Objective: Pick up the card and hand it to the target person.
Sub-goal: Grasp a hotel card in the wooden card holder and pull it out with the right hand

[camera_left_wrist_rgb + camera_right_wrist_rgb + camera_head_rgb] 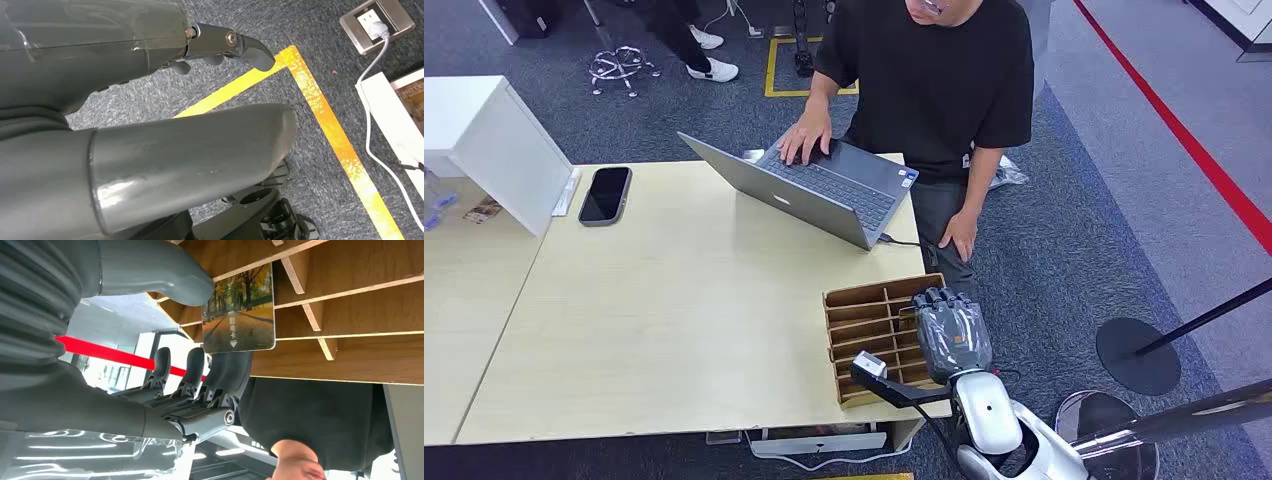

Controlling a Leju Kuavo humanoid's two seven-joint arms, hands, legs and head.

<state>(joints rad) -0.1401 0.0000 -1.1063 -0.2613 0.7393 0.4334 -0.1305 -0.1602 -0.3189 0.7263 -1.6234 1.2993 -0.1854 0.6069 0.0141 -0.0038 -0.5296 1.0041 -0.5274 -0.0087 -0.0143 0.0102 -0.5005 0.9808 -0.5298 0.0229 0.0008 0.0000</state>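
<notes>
Right hand (pixel 952 335) is over the wooden slotted organizer (pixel 864 325) at the near right corner of the light wood table (pixel 674 300), back of the hand up, fingers pointing away from the robot toward the person (pixel 934 80). In the right wrist view the card (pixel 239 310) stands in one of the organizer's slots (pixel 350 315); it has an autumn tree-lined road picture with some printed characters and a small arrow. The thick grey thumb (pixel 160 270) is on one side of the card and a dark finger (pixel 227 372) on the other, both right at its edges, so the right hand looks closed on the card in a pinch, card still inside the slot. The other fingers are curled alongside.

Left hand (pixel 150 100) hangs low beside the body over grey carpet with yellow floor tape (pixel 330 125), a floor socket (pixel 375 22) and a white cable (pixel 380 150). It holds nothing that I can see; whether its fingers are spread or curled, cannot tell.

The person in a black shirt stands at the far right side of the table, one hand (pixel 806 135) on the keyboard of an open grey laptop (pixel 814 185), the other hand (pixel 959 232) down on his thigh beside the table. A black phone (pixel 605 194) lies at the far left of the table beside a white box (pixel 489 145).
</notes>
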